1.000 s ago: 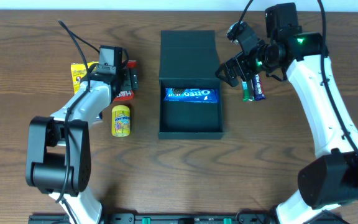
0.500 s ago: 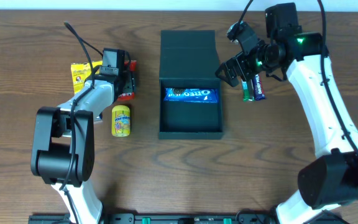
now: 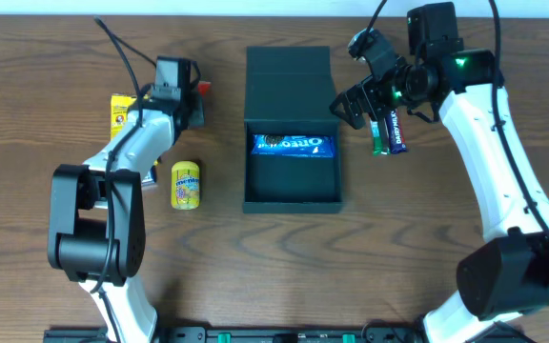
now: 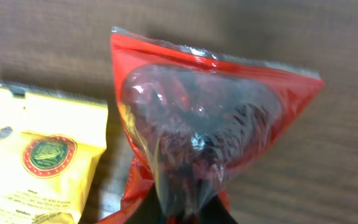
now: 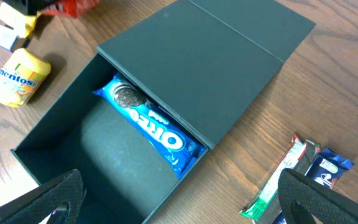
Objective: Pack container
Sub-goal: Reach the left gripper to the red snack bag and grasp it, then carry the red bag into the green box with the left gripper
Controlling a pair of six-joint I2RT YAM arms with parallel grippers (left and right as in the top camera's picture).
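Got the left hand (image 3: 191, 100) pinched tight on a crinkly red packet (image 4: 210, 118), gripping it around its middle. Just beside that, a yellow packet (image 4: 42, 162) flat on the worktop (image 4: 340, 162). Further out, well off to that hand's right: the container (image 3: 291, 186), open, lid flap (image 3: 289, 81) laid back on the far side, long axis running away from the robot. Already has an Oreo pack (image 3: 294, 145) lying crosswise by the hinge, leaving the near half bare. Over there, got the right hand (image 3: 353, 103) spread wide and empty at the container's far right corner. Nearer, but carrying nothing. Probably calls for a rightward carry and a drop into that near half.
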